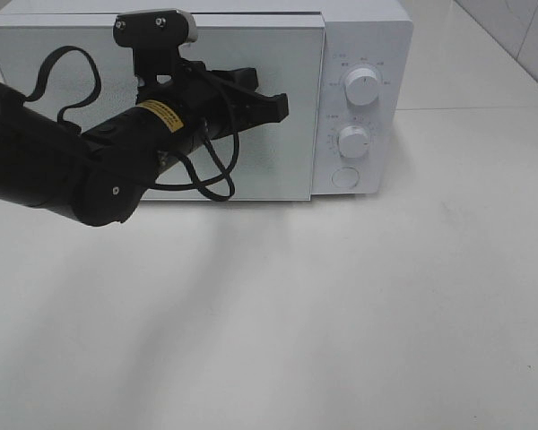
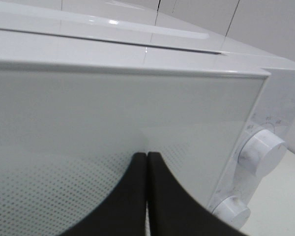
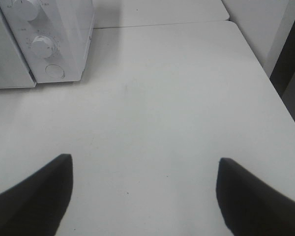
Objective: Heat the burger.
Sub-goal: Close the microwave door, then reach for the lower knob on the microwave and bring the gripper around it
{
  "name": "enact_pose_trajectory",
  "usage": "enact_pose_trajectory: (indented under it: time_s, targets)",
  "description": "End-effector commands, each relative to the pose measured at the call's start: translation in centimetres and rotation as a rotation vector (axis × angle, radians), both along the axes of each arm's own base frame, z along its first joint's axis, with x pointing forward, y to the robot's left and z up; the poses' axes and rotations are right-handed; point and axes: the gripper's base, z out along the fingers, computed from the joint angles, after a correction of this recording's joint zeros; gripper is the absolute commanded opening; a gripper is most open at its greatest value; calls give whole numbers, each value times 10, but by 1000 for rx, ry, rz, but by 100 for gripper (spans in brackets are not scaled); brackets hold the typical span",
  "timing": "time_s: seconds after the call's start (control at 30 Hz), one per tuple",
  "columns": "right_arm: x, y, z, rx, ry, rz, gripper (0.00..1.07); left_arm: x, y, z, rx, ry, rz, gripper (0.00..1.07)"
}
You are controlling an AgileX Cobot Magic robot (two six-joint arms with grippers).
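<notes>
Tips of the left pincer [image 2: 146,155] are pressed together on nothing, close against the closed microwave door [image 1: 251,170]; whether they touch it I can't tell. The burger is nowhere in view (behind that door, I'd guess). Just sideways of the tips run the door's edge and the knobs [image 1: 362,87]. My worry is that shut tips skid off a knob or shove the oven back. The right pincer [image 3: 143,162] hangs wide apart and empty, with bare surface [image 3: 162,98] all round it.

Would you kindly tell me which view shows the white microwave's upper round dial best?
Exterior high: the white upper round dial faces the camera, whole and unobstructed. Left wrist shows it obliquely; right wrist crops it at the frame edge.
</notes>
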Motion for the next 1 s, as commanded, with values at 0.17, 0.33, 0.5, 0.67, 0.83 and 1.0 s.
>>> enact_pose_trajectory:
  time_s: [0.17,0.33,0.5,0.67,0.83,1.0]
  targets:
    - [-4,0,-1,10,-24,-10,75,32,16,8,-48,12,107,0]
    - [-4,0,-1,10,-24,-10,75,29,11,5,4,17,50,0]
    - [-4,0,-1,10,-24,-10,75,19,0,5,62,61,-14,0]
    - [-4,0,-1,10,-24,-10,75,7,-7,15,104,128,-54,0]
    - [-4,0,-1,10,-24,-10,75,-4,-7,21,179,222,-90,0]
    - [-4,0,-1,10,-24,-10,75,-25,2,28,329,451,-128,0]
